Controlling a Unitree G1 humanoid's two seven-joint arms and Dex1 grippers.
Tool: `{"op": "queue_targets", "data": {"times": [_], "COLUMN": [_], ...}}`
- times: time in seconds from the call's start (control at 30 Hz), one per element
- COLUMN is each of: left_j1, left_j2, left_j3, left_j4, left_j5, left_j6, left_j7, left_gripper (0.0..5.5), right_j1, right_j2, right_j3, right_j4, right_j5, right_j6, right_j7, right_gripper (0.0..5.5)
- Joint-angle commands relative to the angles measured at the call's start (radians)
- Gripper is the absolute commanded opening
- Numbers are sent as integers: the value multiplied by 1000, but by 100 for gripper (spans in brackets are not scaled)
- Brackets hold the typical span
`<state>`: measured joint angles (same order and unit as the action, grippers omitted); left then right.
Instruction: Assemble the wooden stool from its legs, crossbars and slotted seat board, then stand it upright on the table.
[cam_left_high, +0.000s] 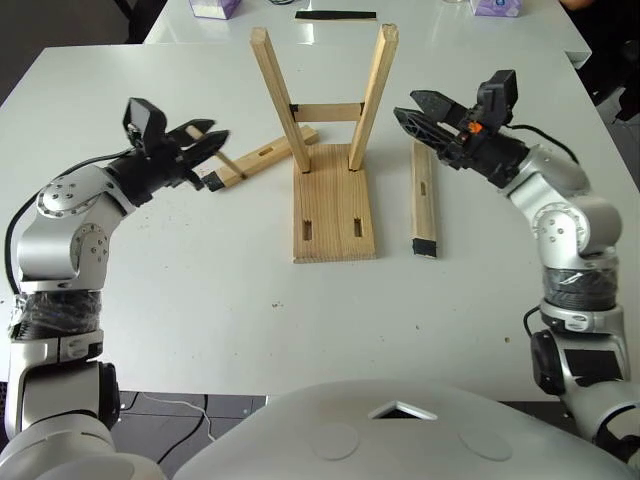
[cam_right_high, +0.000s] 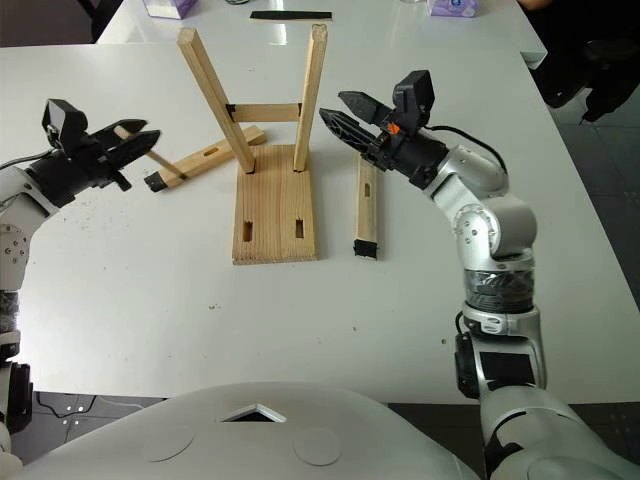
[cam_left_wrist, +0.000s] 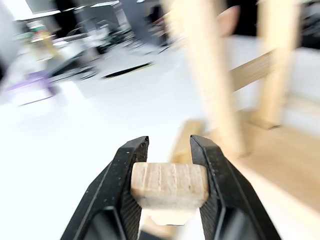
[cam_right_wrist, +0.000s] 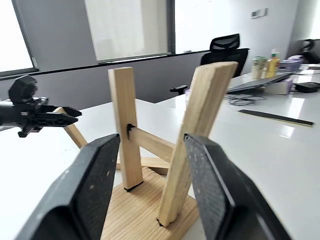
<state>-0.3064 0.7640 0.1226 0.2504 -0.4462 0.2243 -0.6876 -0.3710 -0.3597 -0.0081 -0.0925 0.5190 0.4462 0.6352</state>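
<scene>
The slotted seat board lies flat on the white table. Two legs stand tilted in its far slots, joined by a crossbar. The two near slots are empty. One loose leg with a black tip lies right of the board. Another loose leg lies to the board's left. My left gripper hovers over that left leg, shut on a thin crossbar. My right gripper is open in the air just right of the right standing leg.
A black strip and purple boxes lie on the far table. Bare tabletop stretches in front of the seat board toward the near edge.
</scene>
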Motion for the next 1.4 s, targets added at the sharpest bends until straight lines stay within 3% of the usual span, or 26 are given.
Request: {"op": "queue_targets", "data": {"times": [0.03,0.27,0.4,0.53,0.63,0.73,0.87,1.0,1.4], "left_j1": [-176,-306,-226,5,184,217,67,-16,-155], "left_j2": [-69,-170,-154,-61,0,25,0,14,-108], "left_j3": [-22,-28,-69,-88,-48,-17,43,-4,-138], "left_j4": [276,538,480,52,-434,-649,-554,-429,16], "left_j5": [129,199,227,130,-144,-281,-282,-161,80], "left_j6": [-158,-286,-242,-12,207,294,293,188,-226], "left_j7": [45,24,-83,-222,-273,-266,-230,-287,-471], "left_gripper": [132,132,132,132,132,132,132,132,132], "right_j1": [10,10,19,54,96,123,129,115,122], "right_j2": [66,122,129,116,108,110,121,125,138], "right_j3": [41,81,74,50,29,17,35,45,40], "right_j4": [46,102,108,83,51,38,64,86,135], "right_j5": [-90,-177,-189,-183,-171,-168,-192,-198,-219], "right_j6": [-78,-154,-170,-166,-151,-140,-157,-161,-179], "right_j7": [-64,-93,-97,-104,-116,-131,-130,-127,-134], "right_gripper": [236,236,236,236,236,236,236,236,236]}}
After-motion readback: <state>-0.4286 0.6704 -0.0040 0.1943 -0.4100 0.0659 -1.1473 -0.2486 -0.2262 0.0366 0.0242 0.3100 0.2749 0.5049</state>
